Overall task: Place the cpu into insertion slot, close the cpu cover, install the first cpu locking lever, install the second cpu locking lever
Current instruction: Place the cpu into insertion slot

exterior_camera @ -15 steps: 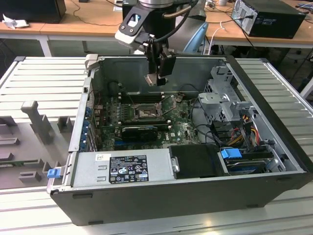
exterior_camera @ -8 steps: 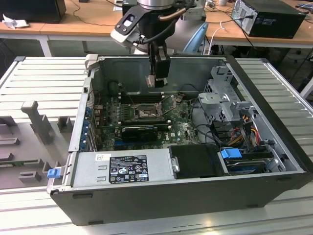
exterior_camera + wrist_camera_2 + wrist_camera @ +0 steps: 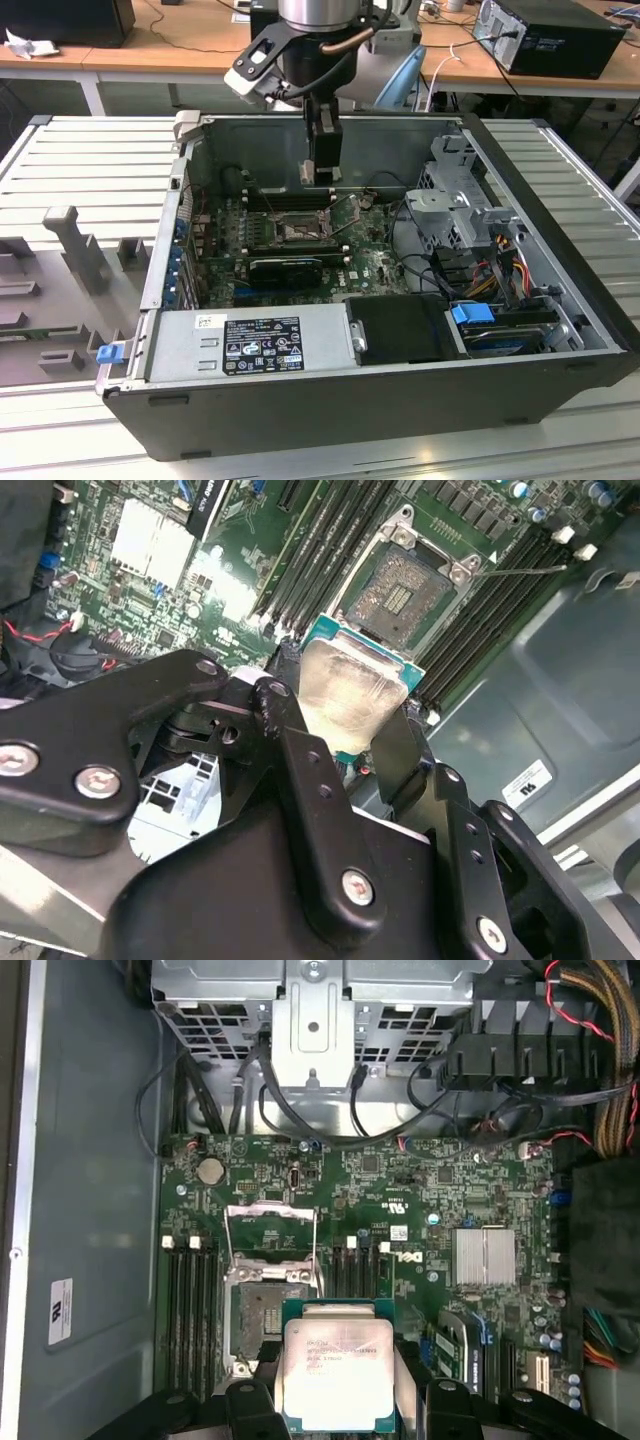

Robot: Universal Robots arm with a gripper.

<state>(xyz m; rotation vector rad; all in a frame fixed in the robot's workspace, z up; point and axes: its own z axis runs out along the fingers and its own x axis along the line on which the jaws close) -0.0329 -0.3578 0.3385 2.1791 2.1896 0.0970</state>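
Matte black tool [image 3: 345, 715], silver screws [image 3: 357, 885], grey wrist [image 3: 315, 12], copper-coloured cable [image 3: 347, 41].

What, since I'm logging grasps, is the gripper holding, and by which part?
The flat square silver-faced cpu, clamped by two opposite edges in the gripper.

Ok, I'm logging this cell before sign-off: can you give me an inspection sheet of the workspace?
Surface: slatted metal table, open computer case on it.
Job's things: cpu held above the board; insertion slot empty; cpu cover open.
Clutter: grey fixture blocks, exterior view's left.
Grippers: gripper shut on the cpu.
Cables: bundled wires by the drive cage.
Surroundings: wooden benches, another black case.
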